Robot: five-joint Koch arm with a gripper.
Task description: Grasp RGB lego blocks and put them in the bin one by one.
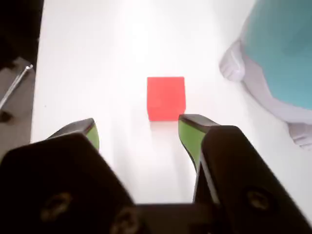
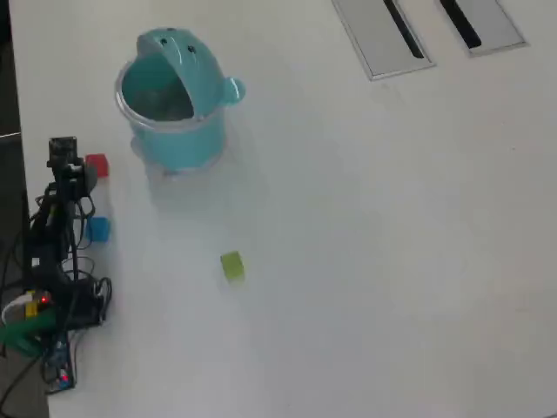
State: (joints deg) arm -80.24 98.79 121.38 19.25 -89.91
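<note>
In the wrist view the red block (image 1: 165, 97) lies on the white table just beyond my gripper (image 1: 139, 124), near the tip of the right green-padded finger (image 1: 190, 139). The gripper is open, with nothing between its fingers. The teal bin (image 1: 282, 53) stands at the right. From overhead, the bin (image 2: 178, 131) has its lid up, the red block (image 2: 97, 165) sits beside my gripper (image 2: 65, 158), the blue block (image 2: 98, 229) lies next to the arm, and the yellowish green block (image 2: 231, 266) lies farther right.
The table's left edge (image 1: 36, 73) runs close to the gripper, with a dark drop and a metal rod (image 1: 14, 85) beyond it. The arm's base and cables (image 2: 52, 305) sit at the lower left. Two recessed slots (image 2: 383, 35) are at the top right.
</note>
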